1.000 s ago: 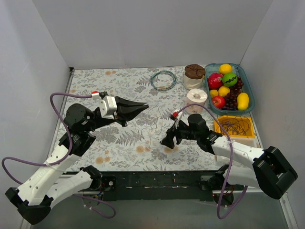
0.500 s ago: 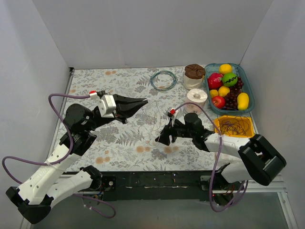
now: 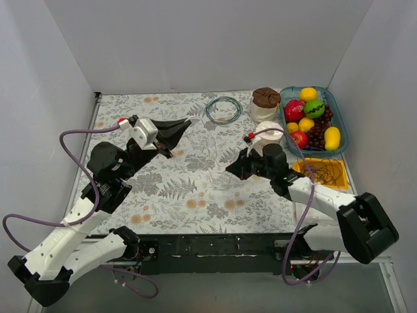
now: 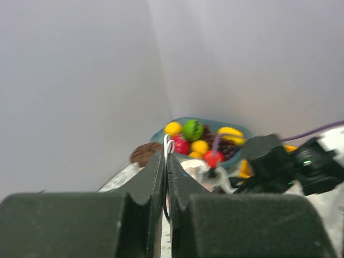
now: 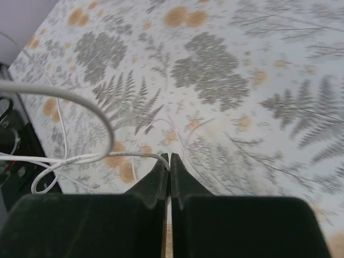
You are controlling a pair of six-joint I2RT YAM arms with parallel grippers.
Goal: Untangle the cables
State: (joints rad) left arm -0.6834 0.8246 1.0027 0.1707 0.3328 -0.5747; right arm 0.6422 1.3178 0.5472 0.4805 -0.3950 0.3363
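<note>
Right gripper (image 5: 166, 158) is clamped tight on a whitish strand of the cables (image 5: 80, 95). The left gripper (image 4: 166, 156), pinching a white loop too, sits at its ten o'clock. The strands hang between them mid-table, so I'd guess they pull apart along that ten-to-four line.

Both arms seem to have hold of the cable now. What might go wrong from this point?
1. The left fingers and right fingers both pinch the thin white wire only at their tips, so it may slip out under tension.
2. A loop beside the right fingers could tighten into a knot if pulled apart.
3. The right arm is close to the white round roll and might knock it.
</note>
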